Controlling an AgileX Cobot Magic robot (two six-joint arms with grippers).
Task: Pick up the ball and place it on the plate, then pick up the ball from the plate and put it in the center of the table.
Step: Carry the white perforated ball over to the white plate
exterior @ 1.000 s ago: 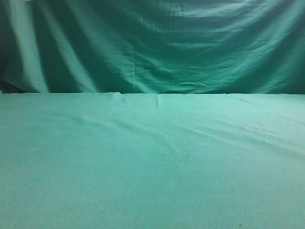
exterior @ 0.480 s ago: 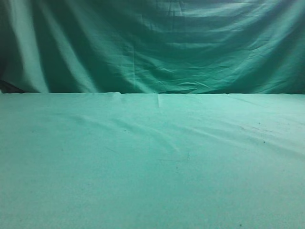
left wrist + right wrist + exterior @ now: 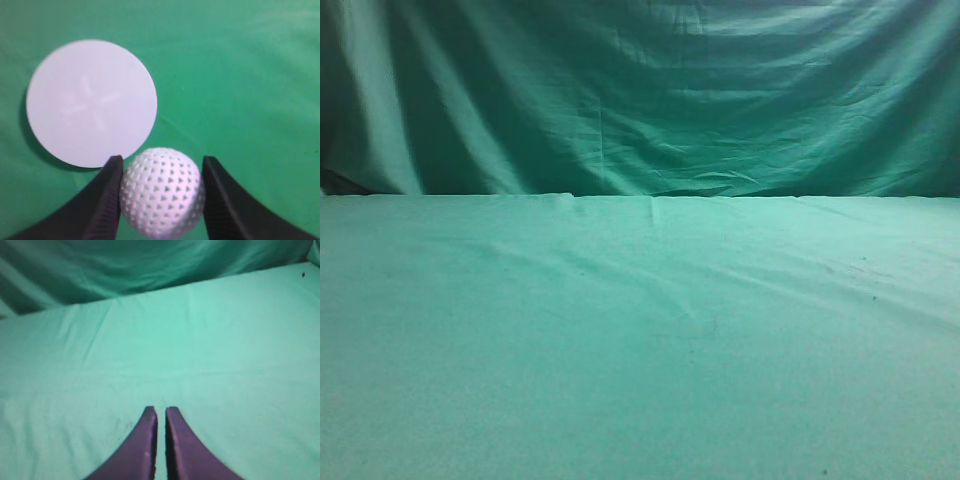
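Observation:
In the left wrist view my left gripper [image 3: 162, 159] is shut on the ball [image 3: 162, 192], a small white dimpled sphere held between both black fingers. The round white plate [image 3: 91, 102] lies on the green table cloth [image 3: 240, 90] below and to the upper left of the ball; the ball's top edge sits just off the plate's near rim. In the right wrist view my right gripper [image 3: 161, 409] is shut and empty, low over the green table [image 3: 200, 350]. The exterior view shows only the table [image 3: 640, 340]; ball, plate and both grippers are out of that view.
A draped, folded green cloth backdrop [image 3: 640, 100] hangs behind the table's far edge, also visible in the right wrist view [image 3: 125, 265]. The table cloth has shallow wrinkles and a few dark specks [image 3: 873, 297].

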